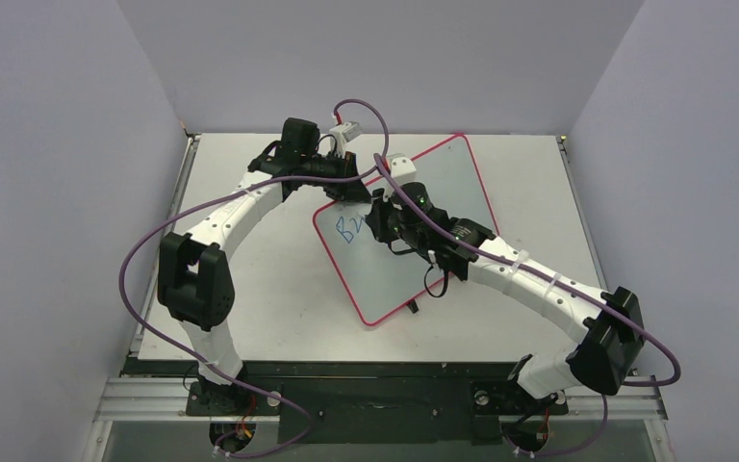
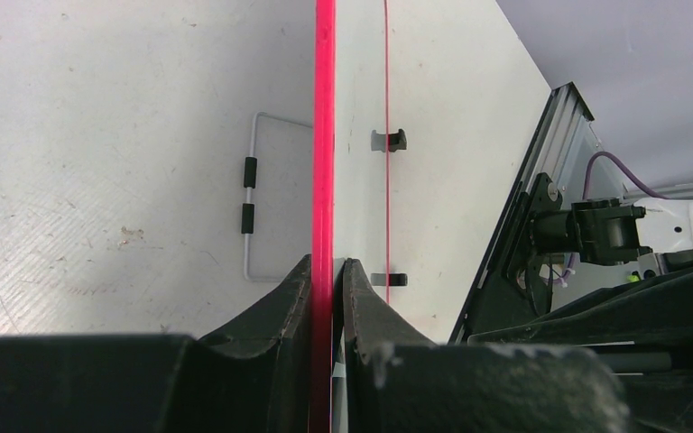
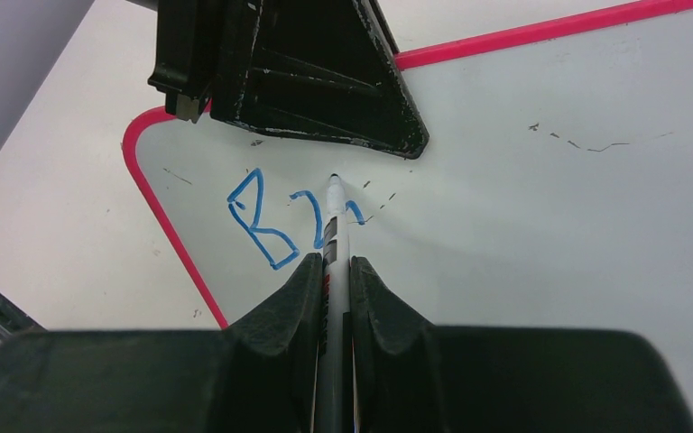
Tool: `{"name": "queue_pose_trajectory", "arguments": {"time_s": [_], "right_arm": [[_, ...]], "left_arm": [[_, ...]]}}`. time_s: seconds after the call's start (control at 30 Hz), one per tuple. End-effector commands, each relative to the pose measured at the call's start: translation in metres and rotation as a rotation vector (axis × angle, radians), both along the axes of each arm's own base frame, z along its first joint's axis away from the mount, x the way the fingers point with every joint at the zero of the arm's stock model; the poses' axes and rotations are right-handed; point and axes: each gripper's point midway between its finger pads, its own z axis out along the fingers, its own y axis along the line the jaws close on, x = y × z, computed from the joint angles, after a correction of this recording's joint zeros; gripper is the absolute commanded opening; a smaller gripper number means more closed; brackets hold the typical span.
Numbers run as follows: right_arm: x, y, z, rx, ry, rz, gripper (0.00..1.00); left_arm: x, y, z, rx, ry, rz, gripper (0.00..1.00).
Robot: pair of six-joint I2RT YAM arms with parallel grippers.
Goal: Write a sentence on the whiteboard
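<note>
The whiteboard point(image 1: 447, 183), white with a red-pink rim, lies tilted on the table. My left gripper point(image 1: 344, 181) is shut on its far left edge; in the left wrist view the rim point(image 2: 325, 135) runs edge-on between the jaws of this gripper point(image 2: 327, 271). My right gripper point(image 1: 385, 219) is shut on a marker point(image 3: 334, 236), whose tip touches the board point(image 3: 550, 225). Of the sentence, blue letters "Br" point(image 3: 257, 221) and a short stroke beside the tip show near the board's left corner.
Small black clips point(image 2: 388, 140) sit on the board's edge. A wire stand with black sleeves point(image 2: 250, 194) lies against the table beside the rim. Purple cables loop over both arms. Grey walls close in the table on three sides.
</note>
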Motion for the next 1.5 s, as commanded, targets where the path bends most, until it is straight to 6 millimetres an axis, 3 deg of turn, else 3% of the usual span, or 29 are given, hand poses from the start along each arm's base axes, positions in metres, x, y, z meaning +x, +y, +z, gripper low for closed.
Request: {"name": "queue_pose_trajectory", "arguments": {"time_s": [0.0,0.17,0.5,0.87,1.47], "right_arm": [[0.001,-0.011,0.023,0.045,-0.049,-0.033,0.00],[-0.004,-0.024,0.037,0.068,-0.075,-0.048,0.00],[0.000,-0.033,0.028,0.045,-0.066,-0.074,0.00],[0.009,-0.029,0.014,0.021,-0.041,-0.081,0.00],[0.022,-0.016,0.016,0.029,-0.037,-0.065,0.00]], "left_arm": [[0.014,0.005,0.040,-0.008,-0.231,0.007,0.00],[0.014,0.004,0.040,-0.009,-0.232,0.005,0.00],[0.013,0.004,0.040,-0.010,-0.231,0.002,0.00],[0.011,0.002,0.041,-0.006,-0.235,-0.001,0.00],[0.010,0.002,0.043,-0.008,-0.240,-0.001,0.00]]}}
